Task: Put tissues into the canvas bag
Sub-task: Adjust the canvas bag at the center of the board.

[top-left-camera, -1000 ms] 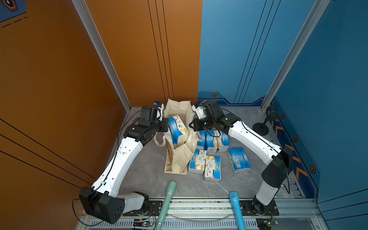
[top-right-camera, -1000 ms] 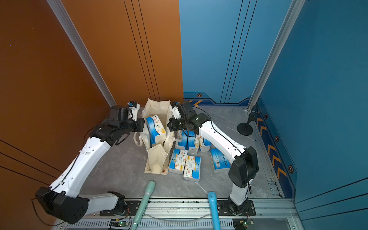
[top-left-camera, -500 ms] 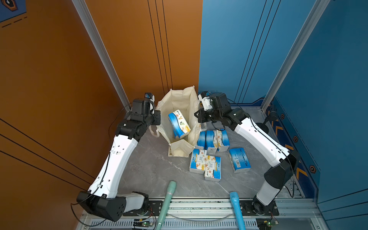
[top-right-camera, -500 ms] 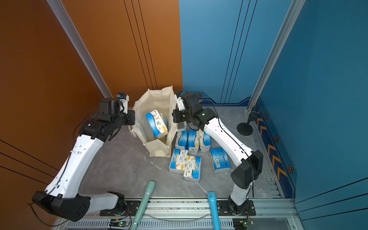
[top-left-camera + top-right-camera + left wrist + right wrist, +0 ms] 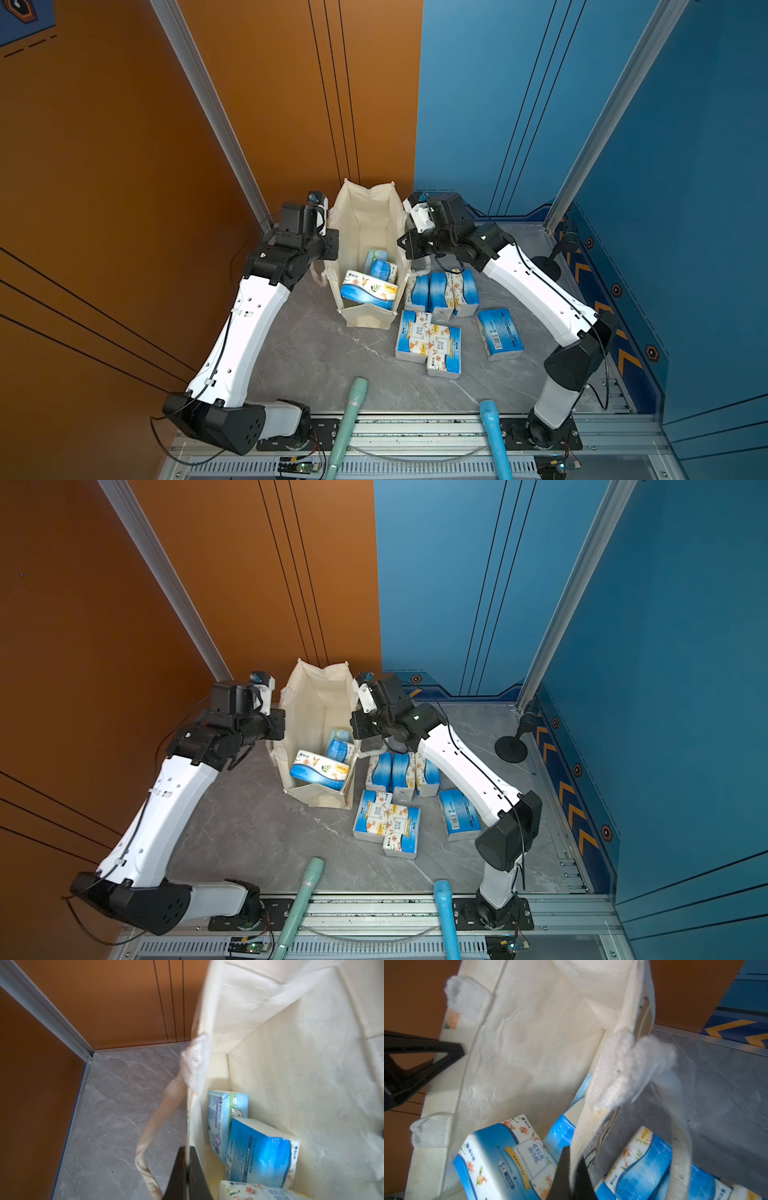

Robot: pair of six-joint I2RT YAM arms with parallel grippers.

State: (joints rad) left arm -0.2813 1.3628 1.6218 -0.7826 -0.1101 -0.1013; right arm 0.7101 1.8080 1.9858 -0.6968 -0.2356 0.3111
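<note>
Left fingers [image 5: 177,1176] and right fingers [image 5: 563,1174] clench opposite rims of the cream boxy canvas bag [image 5: 365,208]. Three blue-and-white wrapped tissue packs [image 5: 368,289] lie inside; loose packs [image 5: 428,340] sit on the grey tabletop [image 5: 332,365] just right, nearest the right arm [image 5: 536,291].

The canvas bag [image 5: 365,216] is matt, creased cloth; the tissues [image 5: 368,286] wear glossy plastic wrap. My left gripper [image 5: 187,1149] looks matt black plastic, the table [image 5: 316,353] smooth marble.
</note>
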